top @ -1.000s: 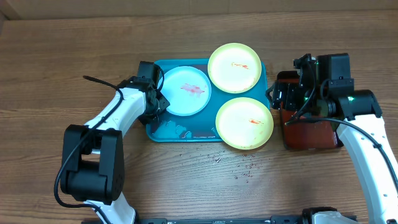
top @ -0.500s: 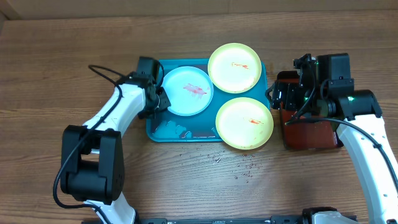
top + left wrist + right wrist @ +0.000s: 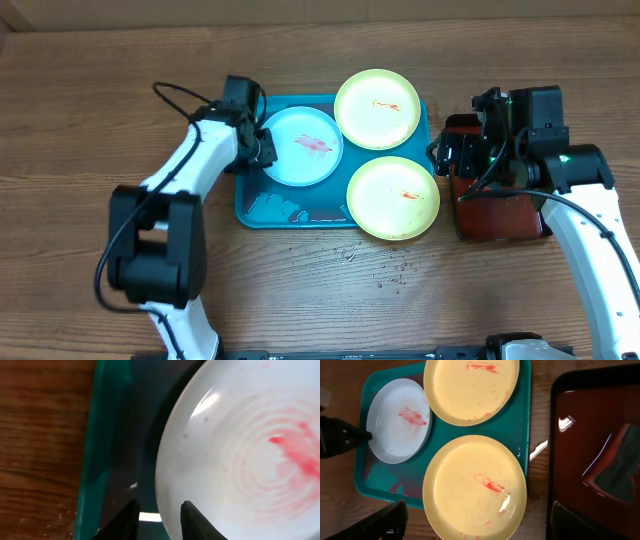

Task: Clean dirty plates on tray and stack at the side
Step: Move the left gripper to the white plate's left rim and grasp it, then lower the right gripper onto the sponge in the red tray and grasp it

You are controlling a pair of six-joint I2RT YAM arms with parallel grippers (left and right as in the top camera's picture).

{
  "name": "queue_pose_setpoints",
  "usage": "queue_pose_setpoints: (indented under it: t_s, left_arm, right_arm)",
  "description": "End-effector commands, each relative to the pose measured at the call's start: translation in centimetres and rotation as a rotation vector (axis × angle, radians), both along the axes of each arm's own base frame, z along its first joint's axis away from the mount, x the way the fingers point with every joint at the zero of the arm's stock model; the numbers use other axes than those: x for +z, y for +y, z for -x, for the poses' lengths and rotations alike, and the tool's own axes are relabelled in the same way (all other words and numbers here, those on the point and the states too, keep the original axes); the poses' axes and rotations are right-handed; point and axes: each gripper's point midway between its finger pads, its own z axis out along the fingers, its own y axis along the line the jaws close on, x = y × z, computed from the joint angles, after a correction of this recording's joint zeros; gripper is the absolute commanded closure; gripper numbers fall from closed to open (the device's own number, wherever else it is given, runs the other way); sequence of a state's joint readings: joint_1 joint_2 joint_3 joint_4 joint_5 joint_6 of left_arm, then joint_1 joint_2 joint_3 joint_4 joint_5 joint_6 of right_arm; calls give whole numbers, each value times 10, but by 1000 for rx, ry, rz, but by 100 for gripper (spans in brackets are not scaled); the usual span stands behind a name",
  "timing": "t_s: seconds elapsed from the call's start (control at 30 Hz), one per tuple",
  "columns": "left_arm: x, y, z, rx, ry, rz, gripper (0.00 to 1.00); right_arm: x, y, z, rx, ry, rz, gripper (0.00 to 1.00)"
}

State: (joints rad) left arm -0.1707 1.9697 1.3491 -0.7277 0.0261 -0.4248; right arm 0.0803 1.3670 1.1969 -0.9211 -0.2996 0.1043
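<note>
Teal plastic marks the tray point(image 3: 300, 212) at mid-bench in the overhead view. The white plate point(image 3: 300, 145), smeared red, is seen in its left half, with one yellow plate point(image 3: 377, 108) over the far right corner and another point(image 3: 392, 197) over the near right edge. The left jaws are placed at the white plate's left rim; the right jaws are held above the red tray point(image 3: 500, 218), well apart from all three plates.

In the left wrist view the jaws are seen narrowly parted and holding nothing. One fingertip point(image 3: 192, 520) lies over the white plate point(image 3: 240, 450), the other point(image 3: 127, 520) outside it over the tray point(image 3: 102, 445), so the rim sits between them. The step in hand is judged to be the pick-up of this plate. It would be done well if the rim were seated deeper before closing, and the outer finger kept low enough to pass under the lip. A shallow pinch on smooth plastic could slip.

In the right wrist view the right jaws are spread wide and empty, with the near yellow plate point(image 3: 475, 487) below them. Something grey point(image 3: 620, 467) lies in the red tray point(image 3: 570, 435); what it is cannot be told.
</note>
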Motion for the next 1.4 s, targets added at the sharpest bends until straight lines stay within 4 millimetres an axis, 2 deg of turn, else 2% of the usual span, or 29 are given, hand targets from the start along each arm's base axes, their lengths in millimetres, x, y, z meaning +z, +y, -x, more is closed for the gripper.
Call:
queue_pose_setpoints:
  t_s: [0.0, 0.07, 0.17, 0.3, 0.43, 0.53, 0.67, 0.73, 0.9, 1.03, 1.23, 1.37]
  left_arm:
    - [-21, -7, 0, -32, 38, 8, 73]
    - [-28, -7, -1, -32, 44, 7, 74]
    - [-31, -7, -2, -33, 43, 7, 81]
    - [-32, -5, -1, -38, 46, -4, 96]
    - [-33, 9, 3, -24, 60, -82, 96]
    - [-32, 23, 5, -43, 70, -141, 96]
    - [-32, 29, 8, -107, 83, -171, 96]
    - [-33, 32, 10, -102, 96, -180, 96]
    - [-33, 33, 13, -102, 107, -181, 96]
    - [-33, 33, 15, -114, 116, -184, 96]
    - [-33, 32, 14, -130, 109, -182, 96]
    - [-33, 31, 14, -130, 109, -182, 96]
  right_arm:
    - [10, 2, -1, 6, -23, -5, 7]
    - [10, 2, -1, 7, -20, -5, 7]
    - [9, 2, 0, 6, -19, -5, 6]
    - [8, 2, 1, 7, -12, -5, 7]
    - [5, -2, 3, -14, 6, 12, 14]
    - [-2, -26, 3, -250, 72, 48, 18]
    - [-10, -57, 12, -496, 129, 120, 21]
    - [-13, -72, 18, -592, 149, 165, 21]
    - [-16, -104, 17, -699, 147, 224, 23]
    - [-38, -122, 15, -678, 226, 246, 25]
    - [-84, -121, -4, -518, 312, 274, 25]
    - [-109, -123, -24, -458, 300, 299, 34]
